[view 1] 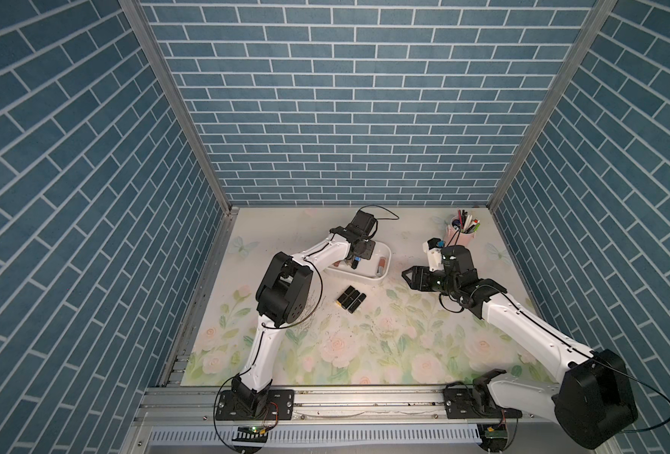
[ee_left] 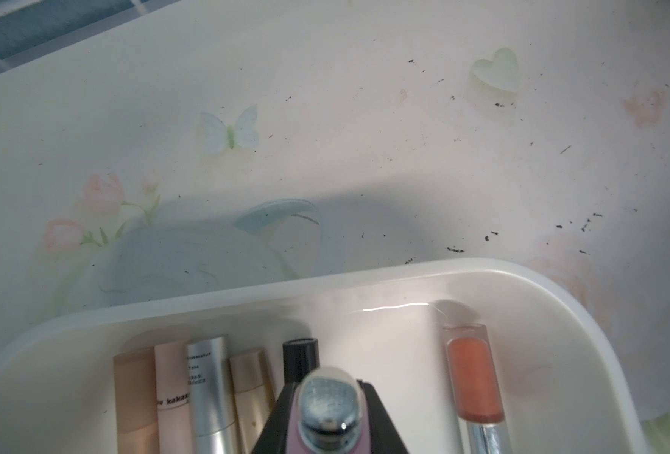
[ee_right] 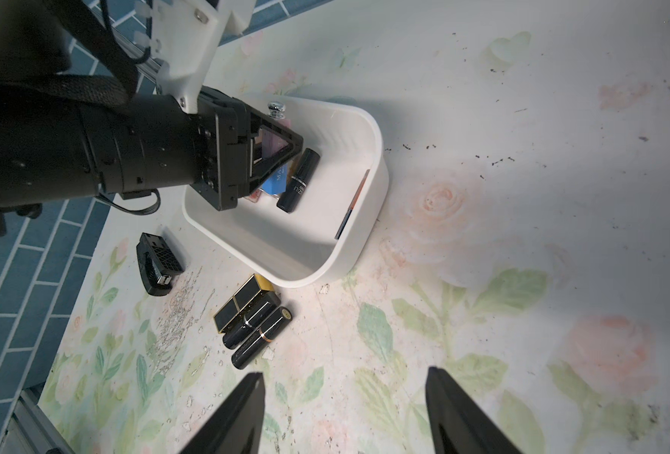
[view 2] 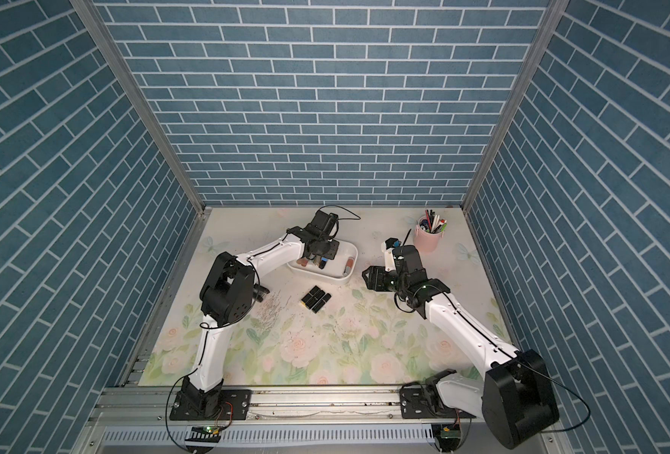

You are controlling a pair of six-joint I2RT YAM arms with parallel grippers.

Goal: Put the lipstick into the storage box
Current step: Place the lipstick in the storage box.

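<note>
Left wrist: lipstick [ee_left: 327, 405] within left hand [ee_left: 327, 389]

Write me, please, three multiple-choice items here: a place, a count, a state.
1. The pen cup stands:
A. in the right jaws
B. near the back wall, away from the box
C. at the front edge
2. Black lipsticks on the table:
A. one
B. three
C. ten
3. The left jaws are:
A. open, empty
B. shut on a pen
C. shut on a pink lipstick
B, the cup is at the far corner; B, three lie together beside the box; C, its silver cap shows between them.
</note>
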